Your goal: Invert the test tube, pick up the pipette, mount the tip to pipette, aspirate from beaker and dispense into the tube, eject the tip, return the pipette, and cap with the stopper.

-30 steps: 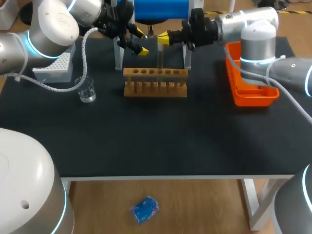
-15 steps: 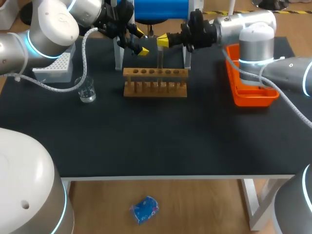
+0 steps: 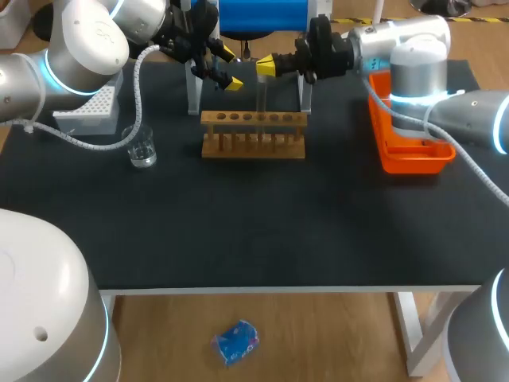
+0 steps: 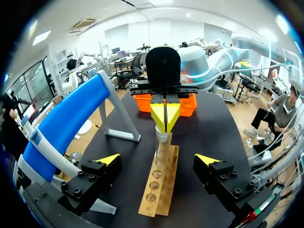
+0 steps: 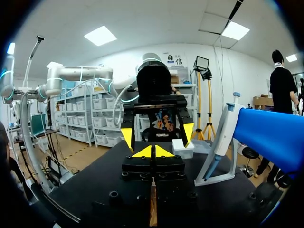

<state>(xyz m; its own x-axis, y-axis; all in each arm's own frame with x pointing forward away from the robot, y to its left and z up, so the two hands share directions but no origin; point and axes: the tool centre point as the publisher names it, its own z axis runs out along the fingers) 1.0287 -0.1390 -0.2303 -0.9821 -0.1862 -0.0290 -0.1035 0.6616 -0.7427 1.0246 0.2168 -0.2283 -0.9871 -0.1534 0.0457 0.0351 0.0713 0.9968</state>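
- your right gripper (image 3: 266, 65) is shut on nothing, right at the top of the test tube (image 3: 261, 94), yellow tips together, tube upright.
- the tube's lower end is right at the row of holes in the wooden rack (image 3: 253, 135). you can't tell from these views whether it's seated in a hole.
- your left gripper (image 3: 230, 68) hangs just beside the tube, on its left, jaws spread wide and holding nothing.
- from the left wrist, tube and rack stand ahead, in line between those spread fingers (image 4: 108, 159), touching neither one.
- the pipette (image 5: 221, 137) is parked on its blue-topped stand (image 3: 262, 16), behind the rack.
- the beaker (image 3: 143, 148) sits well to the left of the rack, with the tip box (image 3: 86, 110) behind it near the table's left edge.
- the orange tray (image 3: 407, 151) is off to the right of the rack, below your right arm.
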